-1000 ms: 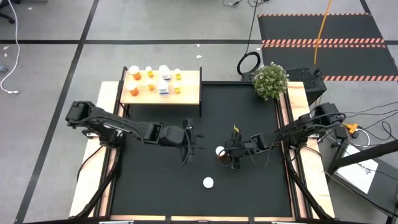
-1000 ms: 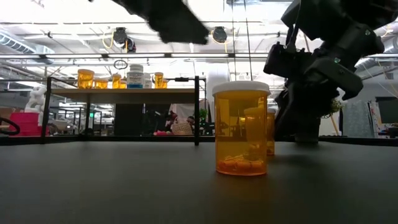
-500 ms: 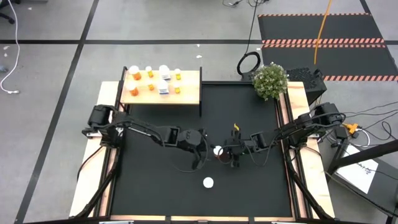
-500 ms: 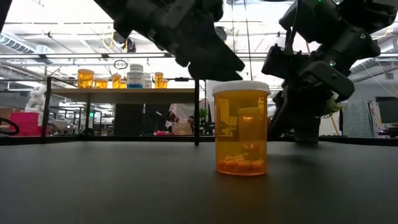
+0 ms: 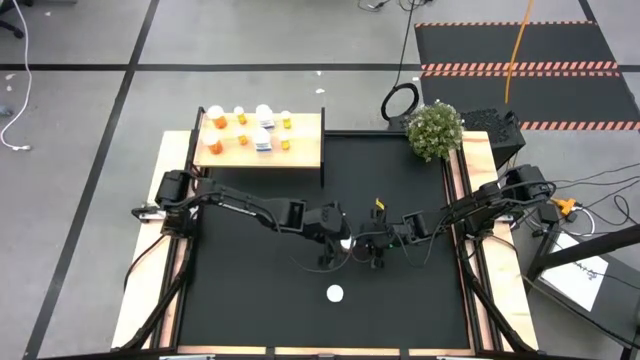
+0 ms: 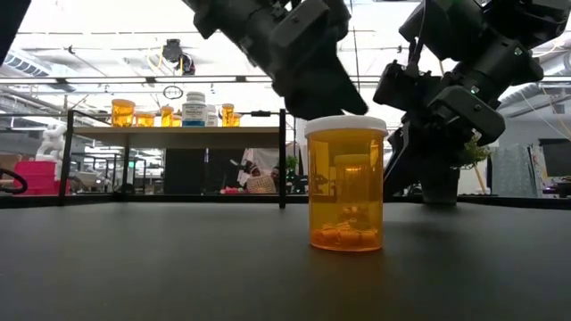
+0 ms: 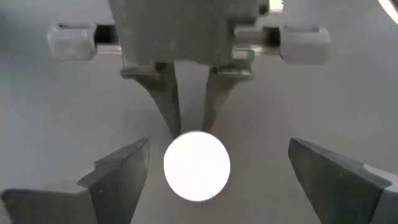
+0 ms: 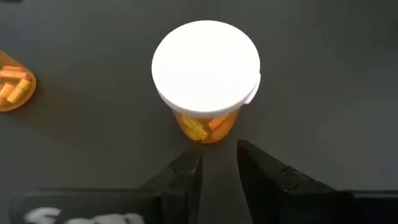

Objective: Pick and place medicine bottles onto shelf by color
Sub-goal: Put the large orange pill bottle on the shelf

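Overhanging one of two mat bottles (image 5: 347, 243), left end effector (image 7: 217, 158) spread (right end effector (image 8: 217, 158) narrowly apart)

Bright overhead room lighting, even from above. In the low view, ceiling lights (image 6: 107, 36) glare white across the top; the bottle (image 6: 346, 183) glows backlit. The left wrist view is soft, its cap (image 7: 196, 165) blown out white.

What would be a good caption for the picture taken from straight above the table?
Two robot arms meet over a white-capped bottle mid-mat; another bottle waits nearby, more stand on the wooden shelf.
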Controlling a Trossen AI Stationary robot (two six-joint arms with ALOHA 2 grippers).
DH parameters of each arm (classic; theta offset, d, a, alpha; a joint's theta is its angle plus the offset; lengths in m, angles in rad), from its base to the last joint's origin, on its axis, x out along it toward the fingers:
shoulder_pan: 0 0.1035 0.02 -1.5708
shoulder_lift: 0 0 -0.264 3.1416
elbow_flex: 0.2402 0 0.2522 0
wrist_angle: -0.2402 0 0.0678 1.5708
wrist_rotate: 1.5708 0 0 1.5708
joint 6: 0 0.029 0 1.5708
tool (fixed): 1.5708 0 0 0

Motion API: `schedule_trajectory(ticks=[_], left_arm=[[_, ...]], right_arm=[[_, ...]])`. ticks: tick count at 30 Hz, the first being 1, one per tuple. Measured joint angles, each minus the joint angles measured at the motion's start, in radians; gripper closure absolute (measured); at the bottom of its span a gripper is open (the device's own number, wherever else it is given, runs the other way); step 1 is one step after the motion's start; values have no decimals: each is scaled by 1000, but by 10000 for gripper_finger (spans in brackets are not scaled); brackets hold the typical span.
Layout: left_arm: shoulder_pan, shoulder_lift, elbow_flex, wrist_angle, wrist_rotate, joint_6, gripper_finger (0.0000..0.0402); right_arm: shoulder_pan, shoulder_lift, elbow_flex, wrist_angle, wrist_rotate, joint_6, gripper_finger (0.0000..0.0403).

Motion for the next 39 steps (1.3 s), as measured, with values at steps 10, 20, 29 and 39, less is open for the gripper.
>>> schedule_trajectory(ticks=[10,20,29,39], left_arm=[[0,-1,48,-119,-32,39,66],[-23,-1,-141,35,-131,-82,99],[-51,8,-321,436,-132,-116,103],[-55,9,-338,339,-139,-172,146]], right_arm=[[0,0,0,-36,-22,6,310],[0,-10,0,-47,-1,17,263],[-4,-100,159,-281,3,48,166],[-21,-10,508,-670,-54,10,99]])
